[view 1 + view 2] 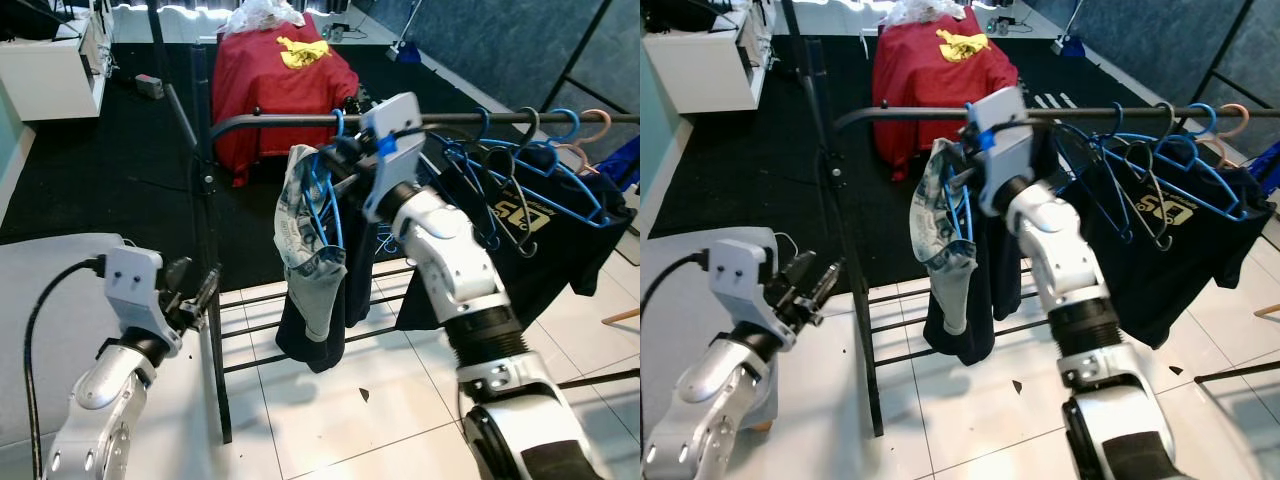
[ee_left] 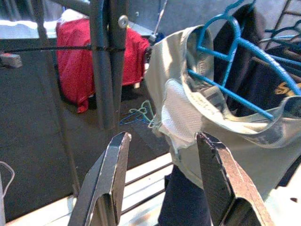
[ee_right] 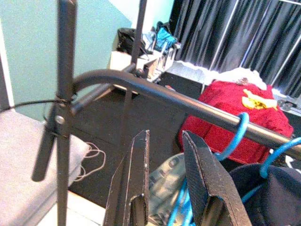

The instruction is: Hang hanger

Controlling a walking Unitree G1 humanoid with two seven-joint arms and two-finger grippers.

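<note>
**blue hanger on the rail, right claw just behind it**

the robot's right gripper (image 1: 345,160) is raised to the dark clothes rail (image 1: 280,121), its two black fingers (image 3: 207,188) set a narrow gap apart and pinching nothing that can be made out. the blue hanger (image 1: 325,205), carrying a pale printed garment (image 1: 305,250), already has its hook (image 3: 237,134) looped over the rail near the curved left end, just beside the gripper. in the right wrist view the hook sits a little off to one side of the fingers rather than between them, with the rail running crosswise just beyond the fingertips. the hanger's long axis runs roughly across the rail, so the garment hangs edge-on to the robot and droops toward the rack's lower bars.

the left gripper (image 1: 195,295) is held low beside the rack's upright post (image 1: 205,230), its fingers (image 2: 110,174) spread wide and empty; from its wrist view the garment hangs ahead and above, well apart from the fingertips. the right arm is plainly the nearer to the hanger.

further along the rail to the robot's right hang more hangers (image 1: 530,150) and a dark shirt (image 1: 520,230). a red-draped object (image 1: 280,75) stands behind the rack.

judging by the hook's seat on the rail, the hanging looks all but done; what remains is likely for the right gripper to draw back clear without catching the hook.
</note>
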